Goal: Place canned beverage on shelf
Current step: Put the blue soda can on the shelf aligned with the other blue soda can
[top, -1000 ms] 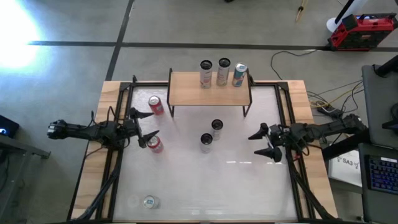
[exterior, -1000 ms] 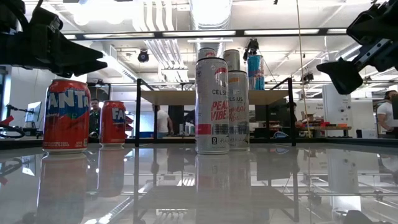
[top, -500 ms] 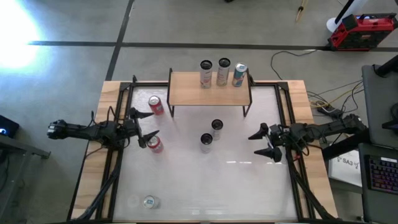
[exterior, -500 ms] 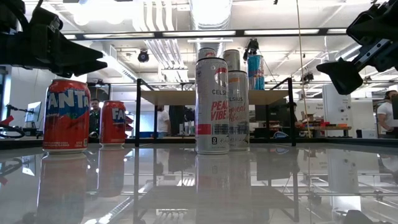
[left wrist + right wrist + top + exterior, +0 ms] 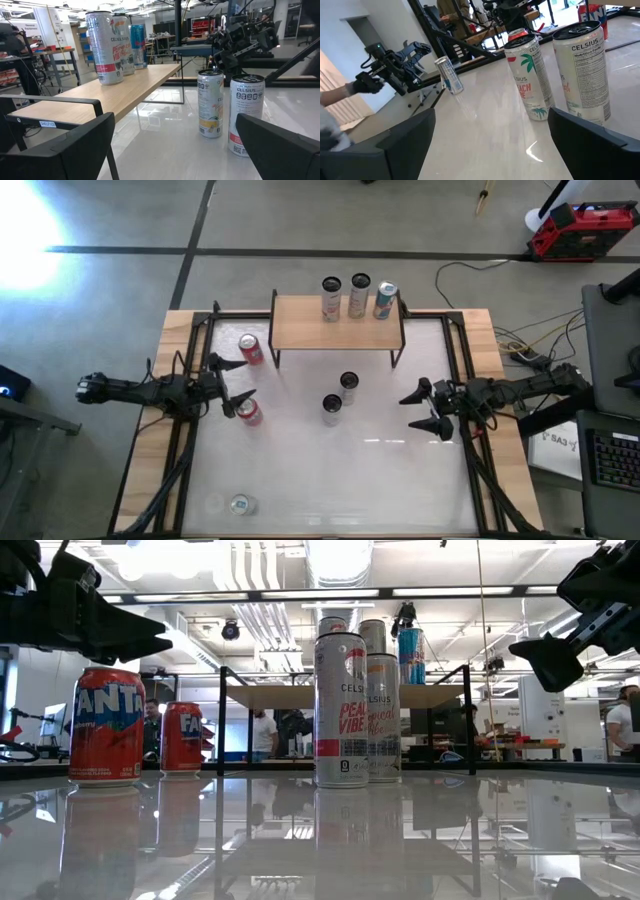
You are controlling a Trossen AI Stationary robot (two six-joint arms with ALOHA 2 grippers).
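Where glossy tabletop (image 5: 330, 470) reflects, cylindrical metal cans (image 5: 332, 408) stand upright.

3 cans (image 5: 357, 297) on shelf (image 5: 338, 325) at table's far edge. 2 cans (image 5: 340, 396) in front of shelf, mid-table; 2 more (image 5: 250, 380) to left; 1 can (image 5: 240, 504) at near-left corner.

In the low view, the rear Celsius can (image 5: 384, 718) stood half hidden at three o'clock behind the front can (image 5: 341, 710).
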